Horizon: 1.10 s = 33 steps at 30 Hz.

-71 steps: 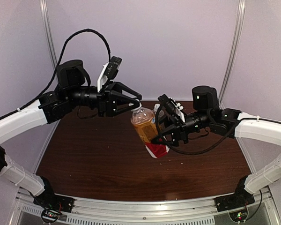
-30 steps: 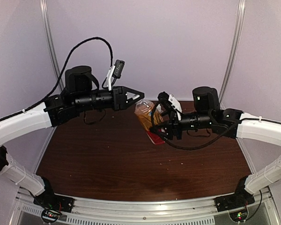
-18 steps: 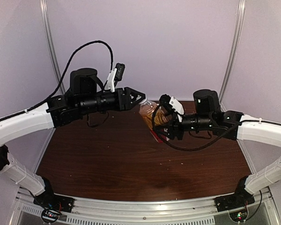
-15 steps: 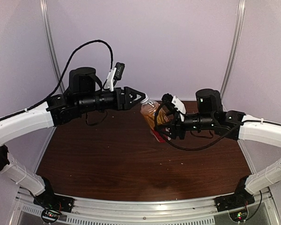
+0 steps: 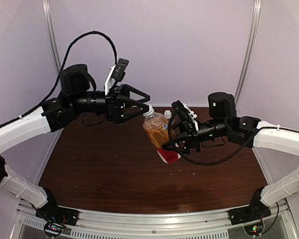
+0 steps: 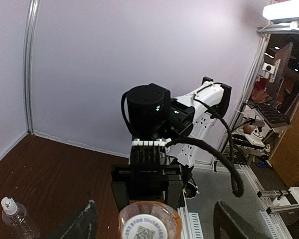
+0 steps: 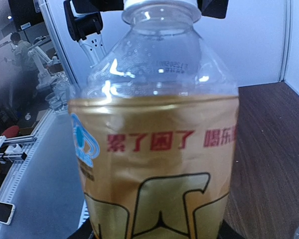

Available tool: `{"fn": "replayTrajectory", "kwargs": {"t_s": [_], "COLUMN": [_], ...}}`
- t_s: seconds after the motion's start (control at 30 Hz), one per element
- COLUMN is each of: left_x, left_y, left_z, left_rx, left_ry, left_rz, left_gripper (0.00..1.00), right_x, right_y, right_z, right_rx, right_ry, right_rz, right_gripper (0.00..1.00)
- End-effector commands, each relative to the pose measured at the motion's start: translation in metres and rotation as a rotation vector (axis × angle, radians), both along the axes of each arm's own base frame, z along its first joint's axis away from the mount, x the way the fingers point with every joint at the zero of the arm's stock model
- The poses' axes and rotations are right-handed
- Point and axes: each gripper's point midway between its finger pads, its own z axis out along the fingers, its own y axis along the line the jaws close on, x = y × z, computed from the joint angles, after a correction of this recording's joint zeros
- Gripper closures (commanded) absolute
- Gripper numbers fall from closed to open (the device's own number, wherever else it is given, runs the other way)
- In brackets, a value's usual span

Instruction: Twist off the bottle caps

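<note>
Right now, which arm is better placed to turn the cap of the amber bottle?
Left. The left jaws stand open around the cap, while the right jaws grip the amber bottle by its body.

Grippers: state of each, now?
Left gripper: open, astride the cap, not gripping.
Right gripper: closed on the bottle.

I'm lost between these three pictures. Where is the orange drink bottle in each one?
Top external: the orange drink bottle is in the middle, tilted, above the table.
Left wrist: bottom edge, centre, the bottle seen from its cap end.
Right wrist: the bottle fills almost the whole picture.
Shared landmark: the dark brown table, lower left in the left wrist view, right edge in the right wrist view.
</note>
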Motion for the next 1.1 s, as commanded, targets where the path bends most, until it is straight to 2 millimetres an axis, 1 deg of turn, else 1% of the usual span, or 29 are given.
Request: {"fn": "replayTrajectory", "kwargs": {"t_s": [0.0,0.1,0.2,0.67,0.8,0.87,0.97,1.03,1.07], "left_x": [-0.021,-0.022,-0.022,-0.019,-0.019,-0.017,-0.011,-0.001,0.011], "left_y": [0.006,0.005,0.004,0.0,-0.001,-0.001,-0.001,-0.002,-0.003], "left_z": [0.012,0.013,0.013,0.005,0.004,0.002,0.0,-0.003,-0.007], "left_rx": [-0.057,-0.068,-0.074,-0.08,-0.08,-0.076,-0.064,-0.049,-0.031], "left_ry": [-0.118,-0.124,-0.118,-0.08,-0.069,-0.06,-0.042,-0.021,0.006], "left_rz": [-0.136,-0.156,-0.169,-0.184,-0.182,-0.172,-0.13,-0.069,0.0], "left_gripper": [0.21,0.28,0.35,0.58,0.7,0.77,0.83,0.86,0.87], "right_x": [-0.02,-0.023,-0.024,-0.022,-0.018,-0.013,0.0,0.014,0.023], "right_y": [0.006,0.009,0.01,0.012,0.012,0.012,0.011,0.011,0.009], "right_z": [0.025,0.031,0.031,0.031,0.029,0.029,0.028,0.025,0.021], "right_rx": [0.078,0.102,0.107,0.118,0.111,0.106,0.085,0.055,0.034], "right_ry": [0.074,0.072,0.078,0.081,0.074,0.062,0.04,0.018,0.005], "right_rz": [0.146,0.177,0.188,0.191,0.161,0.129,0.045,-0.038,-0.092], "right_gripper": [0.6,0.6,0.6,0.6,0.6,0.61,0.6,0.61,0.61]}}
